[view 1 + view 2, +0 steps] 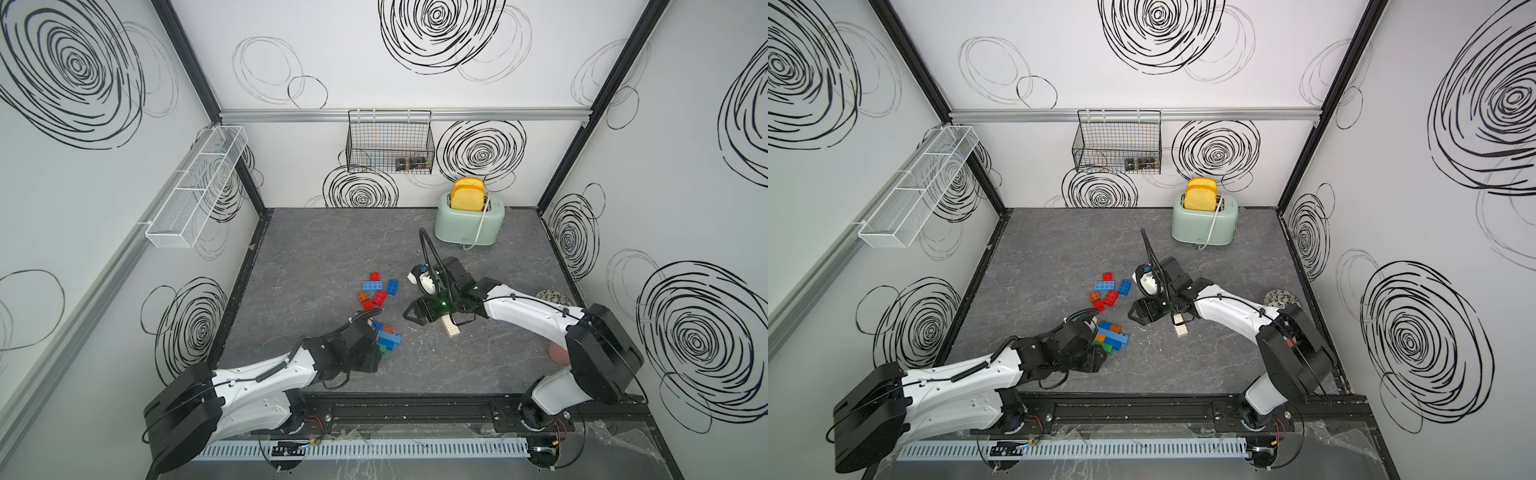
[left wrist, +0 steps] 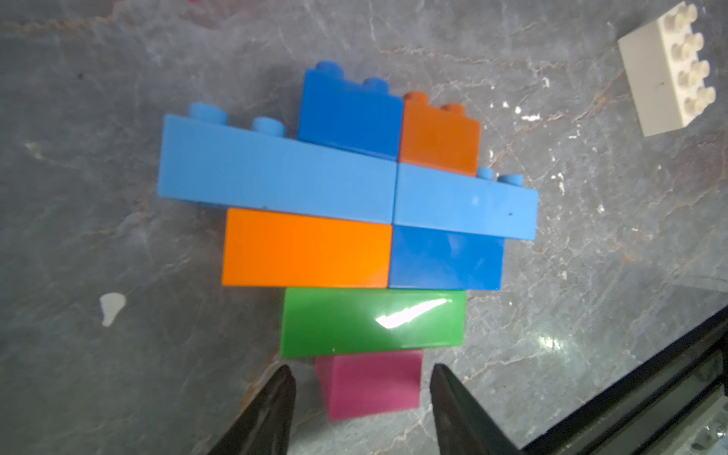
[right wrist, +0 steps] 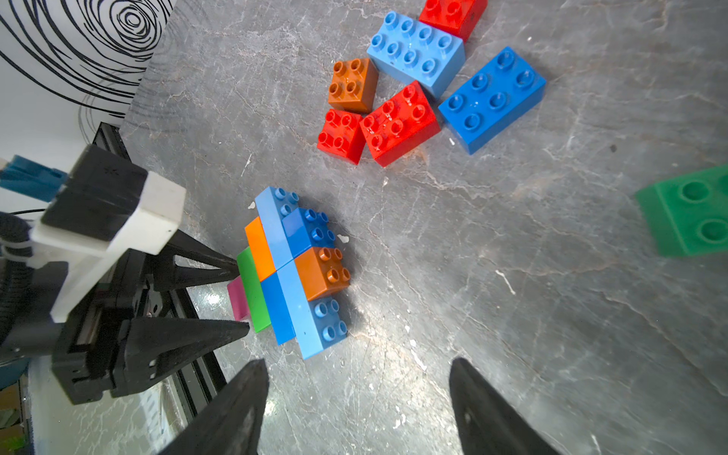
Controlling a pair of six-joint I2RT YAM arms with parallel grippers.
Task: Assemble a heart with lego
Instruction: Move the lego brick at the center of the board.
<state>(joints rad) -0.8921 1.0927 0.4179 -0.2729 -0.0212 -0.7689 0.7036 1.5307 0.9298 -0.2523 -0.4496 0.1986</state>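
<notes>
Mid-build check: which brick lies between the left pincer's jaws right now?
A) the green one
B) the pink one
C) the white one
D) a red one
B: the pink brick, at the narrow end of the heart assembly beside the green brick, lies between the open jaws of the left pincer in the left wrist view.

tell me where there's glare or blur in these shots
Left wrist view: a white glare streak on the green brick; the pink brick next to it looks soft. Right wrist view: shiny patches on the table, and the loose green brick at the frame edge is slightly blurred and stretched. Both top views: even light, no strong glare.
</notes>
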